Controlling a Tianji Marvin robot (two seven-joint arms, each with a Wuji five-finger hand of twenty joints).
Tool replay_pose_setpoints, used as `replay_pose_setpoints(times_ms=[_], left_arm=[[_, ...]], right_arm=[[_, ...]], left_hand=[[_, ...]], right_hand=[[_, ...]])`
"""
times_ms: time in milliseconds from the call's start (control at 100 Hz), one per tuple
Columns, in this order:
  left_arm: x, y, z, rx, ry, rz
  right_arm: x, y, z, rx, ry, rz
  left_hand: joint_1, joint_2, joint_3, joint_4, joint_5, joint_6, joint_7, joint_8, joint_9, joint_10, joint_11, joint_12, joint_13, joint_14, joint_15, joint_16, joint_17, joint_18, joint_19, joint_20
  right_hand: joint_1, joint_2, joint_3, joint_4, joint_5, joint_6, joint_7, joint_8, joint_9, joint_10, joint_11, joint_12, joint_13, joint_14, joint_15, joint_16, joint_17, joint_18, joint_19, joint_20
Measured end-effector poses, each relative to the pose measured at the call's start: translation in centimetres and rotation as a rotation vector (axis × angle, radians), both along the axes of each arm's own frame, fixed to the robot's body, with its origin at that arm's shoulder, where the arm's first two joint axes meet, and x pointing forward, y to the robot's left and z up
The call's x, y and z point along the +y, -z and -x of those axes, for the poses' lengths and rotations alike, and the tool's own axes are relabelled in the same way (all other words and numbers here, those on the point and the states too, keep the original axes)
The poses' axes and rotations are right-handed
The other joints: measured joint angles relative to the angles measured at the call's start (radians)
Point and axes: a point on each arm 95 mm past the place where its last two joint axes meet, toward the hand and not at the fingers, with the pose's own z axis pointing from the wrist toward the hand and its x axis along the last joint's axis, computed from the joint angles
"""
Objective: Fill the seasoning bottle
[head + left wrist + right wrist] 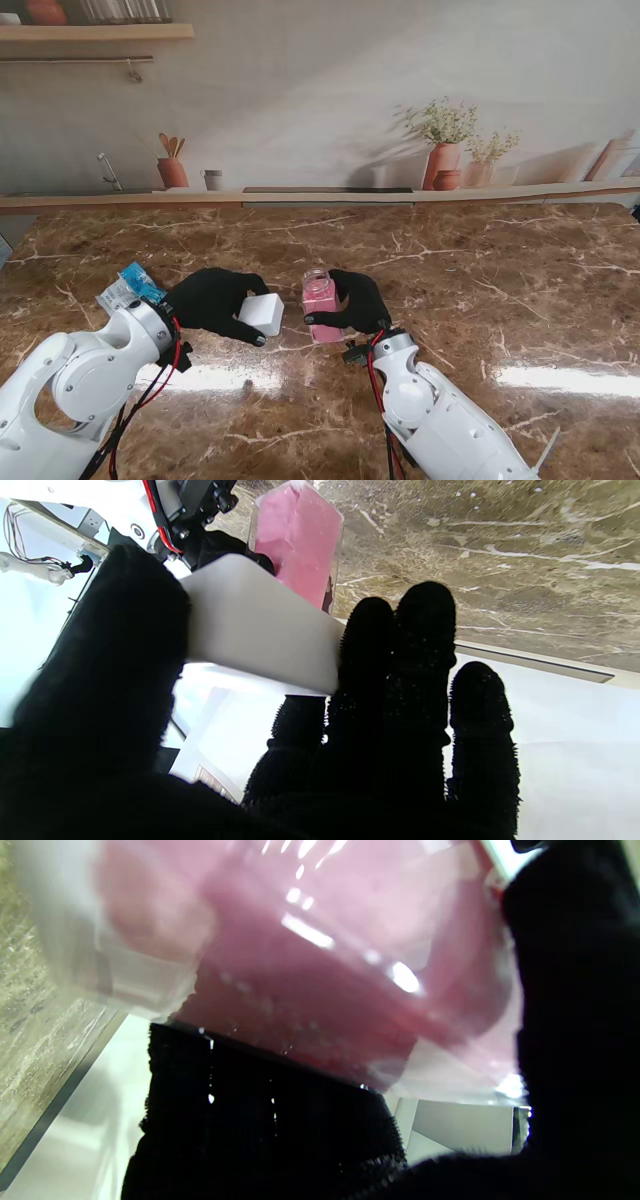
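Both white arms enter at the near edge of the stand view, each ending in a black-gloved robot hand. Left robot hand [212, 300] is closed on a white box [262, 314], thumb on one side and fingers [400, 645] on the opposite side. Right robot hand [356, 301] is wrapped around the bottle [321, 306], a clear container holding pink contents. Bottle is held roughly upright, its mouth uncovered and facing up, near the middle of the counter [480, 280]; whether its base touches the counter cannot be told. Box sits just left of the bottle with a small gap between them. In the right wrist view the bottle fills most of the frame, fingers [270, 1120] pressed against its wall. Blue-and-white packet [131, 286] lies on the counter to the left, beside the left wrist.
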Motion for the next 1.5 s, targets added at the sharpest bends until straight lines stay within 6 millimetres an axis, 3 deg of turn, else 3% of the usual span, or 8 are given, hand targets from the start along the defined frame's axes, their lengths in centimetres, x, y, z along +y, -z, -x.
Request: replay_pose_setpoints(times_ms=[220, 530, 630, 930, 1100, 1340, 1450, 1500], left_arm=[[0.5, 0.7, 0.4, 0.008, -0.015, -0.012], [0.9, 1.2, 0.6, 0.019, -0.024, -0.016], [0.9, 1.4, 0.6, 0.023, -0.025, -0.017], [1.4, 2.1, 0.8, 0.019, -0.029, -0.066], [1.7, 2.9, 0.8, 0.019, -0.018, -0.109], [2.5, 4.4, 1.0, 0.038, -0.018, -0.172], [2.9, 5.1, 1.1, 0.040, -0.025, -0.195], [3.1, 5.5, 1.2, 0.037, -0.026, -0.220]], right_arm=[[0.2, 0.6, -1.5, 0.028, -0.002, 0.017], [0.0, 1.7, -3.5, 0.092, 0.017, 0.033], [-0.1, 2.1, -4.0, 0.114, 0.029, 0.033], [-0.1, 3.2, -4.5, 0.138, 0.020, 0.092], [-0.4, 3.9, -4.6, 0.154, 0.021, 0.105], [-0.4, 4.0, -4.5, 0.152, 0.004, 0.093], [-0.5, 4.0, -4.4, 0.150, -0.009, 0.106], [-0.5, 4.0, -4.3, 0.150, -0.016, 0.112]], left_hand=[[0.000, 0.001, 0.000, 0.000, 0.000, 0.001, 0.001, 0.000, 0.000, 0.000, 0.000, 0.000, 0.000, 0.000, 0.000, 0.000, 0.000, 0.000, 0.000, 0.000], [0.000, 0.009, -0.011, 0.000, 0.000, 0.002, 0.001, 0.001, 0.000, -0.001, 0.000, 0.000, 0.000, 0.000, 0.000, 0.000, 0.000, 0.000, 0.000, 0.000], [0.000, 0.009, -0.011, 0.000, 0.000, 0.003, 0.001, 0.001, 0.000, -0.001, 0.000, 0.000, 0.000, 0.000, 0.000, 0.000, 0.000, 0.000, 0.000, 0.000], [0.000, 0.009, -0.012, 0.000, 0.000, 0.003, 0.001, 0.001, 0.000, -0.001, 0.000, 0.000, 0.000, 0.000, 0.000, 0.000, 0.000, 0.000, 0.000, 0.000], [0.000, 0.009, -0.012, 0.000, 0.000, 0.003, 0.001, 0.001, 0.000, -0.002, 0.000, 0.000, 0.000, 0.000, 0.000, 0.000, 0.000, 0.000, 0.000, 0.000], [0.000, 0.009, -0.012, 0.000, 0.000, 0.003, 0.002, 0.001, 0.000, -0.002, 0.000, 0.000, 0.000, 0.000, 0.000, 0.000, -0.008, 0.000, 0.000, 0.000], [0.000, 0.009, -0.012, 0.000, 0.000, 0.003, 0.002, 0.001, 0.000, -0.002, 0.000, 0.000, 0.000, 0.000, 0.000, 0.000, -0.008, 0.000, 0.000, 0.000], [0.000, 0.009, -0.012, 0.000, 0.000, 0.003, 0.002, 0.001, 0.000, -0.002, 0.000, 0.000, 0.000, 0.000, 0.000, 0.000, -0.008, 0.000, 0.000, 0.000]], right_hand=[[0.065, -0.067, 0.018, 0.000, -0.014, -0.014, -0.052, 0.030, -0.062, -0.007, -0.021, -0.004, -0.058, -0.010, -0.097, -0.001, -0.040, -0.013, -0.060, -0.011], [0.079, -0.080, 0.109, 0.000, -0.085, -0.038, -0.062, 0.087, -0.155, -0.040, -0.025, -0.014, -0.135, -0.032, -0.175, -0.001, -0.101, -0.014, -0.119, -0.018], [0.080, -0.082, 0.190, 0.000, -0.116, -0.041, -0.092, 0.113, -0.208, -0.051, -0.025, -0.028, -0.179, -0.043, -0.220, -0.002, -0.127, -0.015, -0.146, -0.022], [0.080, -0.082, 0.202, 0.000, -0.124, -0.054, -0.104, 0.116, -0.234, -0.066, -0.012, -0.039, -0.193, -0.050, -0.226, -0.002, -0.156, -0.023, -0.172, -0.022], [0.080, -0.072, 0.291, 0.000, -0.199, -0.094, -0.108, 0.136, -0.321, -0.113, 0.010, -0.149, -0.273, -0.094, -0.262, -0.048, -0.198, -0.024, -0.234, -0.022], [0.073, -0.055, 0.403, 0.044, -0.305, -0.140, -0.136, 0.147, -0.457, -0.142, 0.008, -0.234, -0.343, -0.113, -0.285, -0.139, -0.265, -0.024, -0.328, -0.023], [0.037, -0.034, 0.436, 0.109, -0.352, -0.143, -0.199, 0.135, -0.505, -0.151, -0.015, -0.262, -0.378, -0.123, -0.286, -0.158, -0.291, -0.024, -0.384, -0.023], [0.035, -0.021, 0.442, 0.111, -0.370, -0.143, -0.252, 0.117, -0.530, -0.152, -0.018, -0.274, -0.388, -0.123, -0.294, -0.165, -0.303, -0.024, -0.398, -0.023]])
